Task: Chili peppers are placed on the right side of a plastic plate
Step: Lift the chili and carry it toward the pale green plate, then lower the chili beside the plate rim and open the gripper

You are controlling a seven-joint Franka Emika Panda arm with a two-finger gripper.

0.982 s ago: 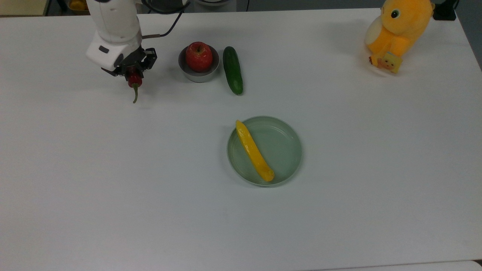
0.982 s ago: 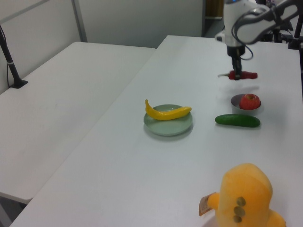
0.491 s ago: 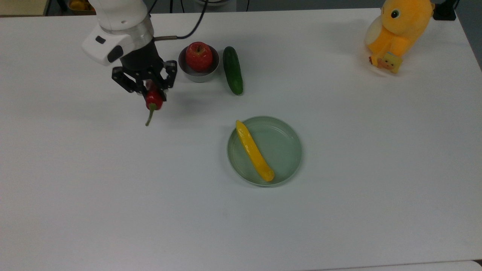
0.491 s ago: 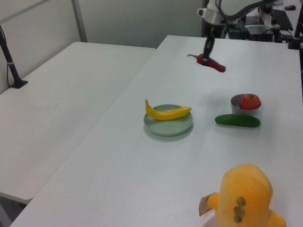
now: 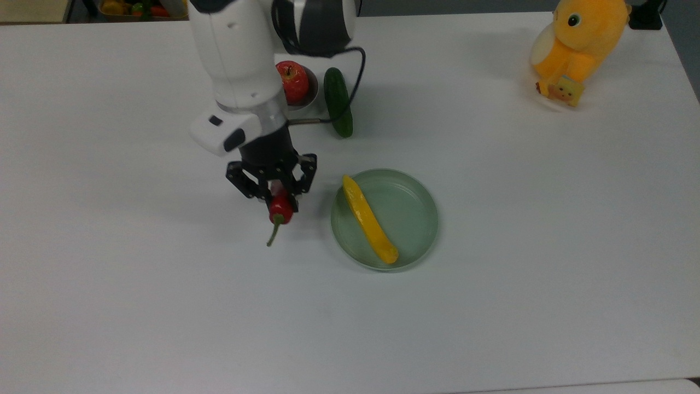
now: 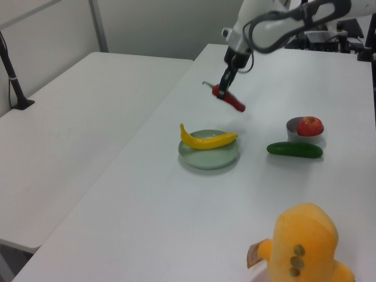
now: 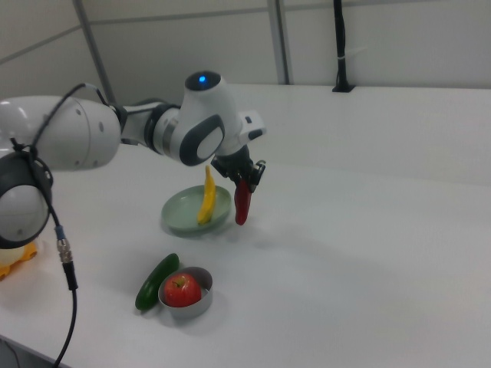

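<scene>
Pincer: we grip the chili near its stem, raised above the table.
Plate: just beside, to the top view's right; yellow banana inside.
Risk: our dangling chili may knock that banana.

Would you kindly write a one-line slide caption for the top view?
Franka hand carries a red chili above the table, beside the pale green plate holding a yellow banana.
</scene>
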